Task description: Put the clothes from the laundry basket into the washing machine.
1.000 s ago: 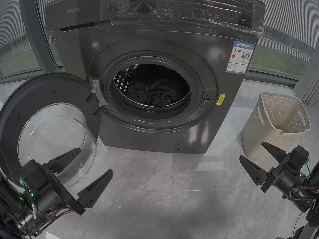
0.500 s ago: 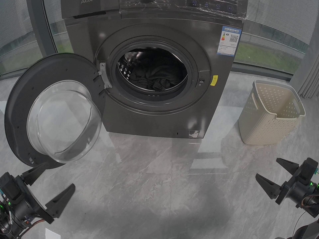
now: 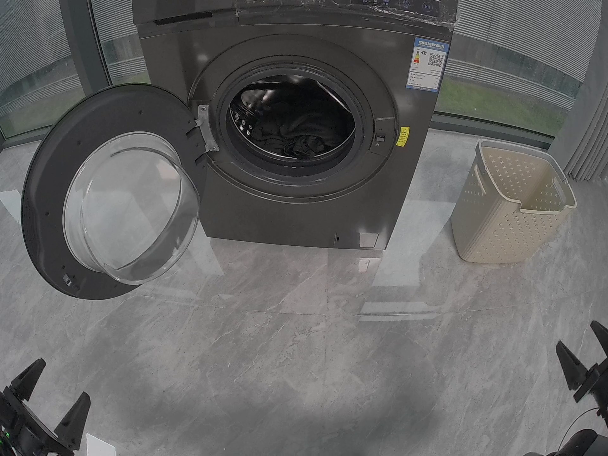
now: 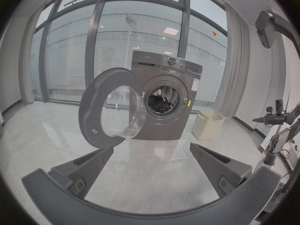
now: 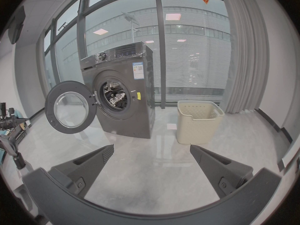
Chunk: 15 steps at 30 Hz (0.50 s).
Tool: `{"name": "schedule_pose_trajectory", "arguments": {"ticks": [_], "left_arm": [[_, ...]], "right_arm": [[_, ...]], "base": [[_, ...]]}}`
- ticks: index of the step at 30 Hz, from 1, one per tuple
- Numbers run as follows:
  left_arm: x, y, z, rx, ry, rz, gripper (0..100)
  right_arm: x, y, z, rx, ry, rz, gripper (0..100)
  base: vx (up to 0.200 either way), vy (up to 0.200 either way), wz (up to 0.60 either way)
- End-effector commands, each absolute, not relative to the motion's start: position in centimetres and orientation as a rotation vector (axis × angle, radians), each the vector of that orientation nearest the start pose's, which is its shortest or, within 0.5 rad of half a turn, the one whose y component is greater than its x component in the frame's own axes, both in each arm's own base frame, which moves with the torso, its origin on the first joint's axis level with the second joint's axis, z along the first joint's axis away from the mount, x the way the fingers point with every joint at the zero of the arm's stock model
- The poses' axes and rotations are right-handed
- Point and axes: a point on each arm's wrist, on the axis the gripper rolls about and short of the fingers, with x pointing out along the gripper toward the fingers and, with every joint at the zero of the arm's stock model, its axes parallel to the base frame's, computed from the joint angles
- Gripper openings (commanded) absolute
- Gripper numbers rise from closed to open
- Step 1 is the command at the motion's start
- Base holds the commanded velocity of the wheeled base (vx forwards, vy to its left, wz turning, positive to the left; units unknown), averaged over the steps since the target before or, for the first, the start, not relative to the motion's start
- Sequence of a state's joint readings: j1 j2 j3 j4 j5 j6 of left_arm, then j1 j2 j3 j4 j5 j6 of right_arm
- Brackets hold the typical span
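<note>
A grey washing machine (image 3: 291, 52) (image 4: 165, 71) (image 5: 125, 66) stands ahead with its round door (image 3: 107, 191) (image 4: 107, 110) (image 5: 70, 107) swung open to the left. Dark clothes (image 3: 297, 128) (image 4: 160, 102) lie inside the drum. A cream perforated laundry basket (image 3: 513, 204) (image 4: 207, 124) (image 5: 198, 122) sits on the floor right of the machine; I see no clothes in it. My left gripper (image 3: 54, 391) (image 4: 151, 149) is open at the lower left, far from the machine. My right gripper (image 3: 586, 349) (image 5: 151, 149) is open at the lower right, near the basket's side of the floor.
Glossy grey tiled floor (image 3: 316, 349) spreads wide between me and the machine. Tall windows (image 3: 525, 39) run behind the machine, with a curtain (image 5: 247, 53) at the right. Tripod stands (image 4: 275, 132) (image 5: 9, 132) are off to the sides.
The whole head view has pulled back from the machine, so the machine and basket look smaller and farther. Both grippers have dropped toward the bottom corners, still open.
</note>
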<state>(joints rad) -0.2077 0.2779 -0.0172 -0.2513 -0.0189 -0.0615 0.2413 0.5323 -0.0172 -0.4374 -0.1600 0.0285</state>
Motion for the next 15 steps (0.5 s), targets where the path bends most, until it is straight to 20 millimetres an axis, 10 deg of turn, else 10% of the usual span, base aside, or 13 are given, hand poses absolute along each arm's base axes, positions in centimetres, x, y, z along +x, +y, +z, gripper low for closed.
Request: {"name": "schedule_pose_trajectory", "arguments": {"ticks": [1,9,15], "left_arm": [[-2.3,-0.3,8.35,-0.075,-0.071,-0.11,100],[-2.18,-0.08,8.35,-0.073,-0.059,-0.014,100],[-2.25,0.06,7.57,-0.023,0.007,0.042,100]], "right_arm": [[-1.59,-0.45,8.61,0.005,-0.005,0.002,100],[-1.46,-0.46,8.5,-0.02,0.023,-0.029,100],[-1.93,-0.26,8.17,-0.022,0.018,-0.136,100]], "base": [[-0.2,0.2,0.0],[-0.2,0.2,0.0],[-0.2,0.0,0.0]]}}
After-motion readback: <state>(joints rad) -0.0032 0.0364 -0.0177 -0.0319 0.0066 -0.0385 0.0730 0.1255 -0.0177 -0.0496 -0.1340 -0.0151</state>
